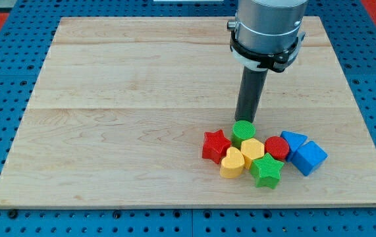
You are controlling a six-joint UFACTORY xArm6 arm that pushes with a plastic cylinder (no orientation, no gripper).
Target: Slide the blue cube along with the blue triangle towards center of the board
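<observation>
The blue cube (311,157) lies at the right end of a tight cluster near the board's bottom right. The blue triangle (293,140) touches it on its upper left. My tip (244,120) rests on the board just above the green cylinder (243,131), at the cluster's top left, well to the left of both blue blocks.
The cluster also holds a red star (215,146), a yellow heart (232,163), a yellow hexagon (252,151), a green star (267,170) and a red cylinder (277,147). The wooden board (122,99) lies on a blue pegboard.
</observation>
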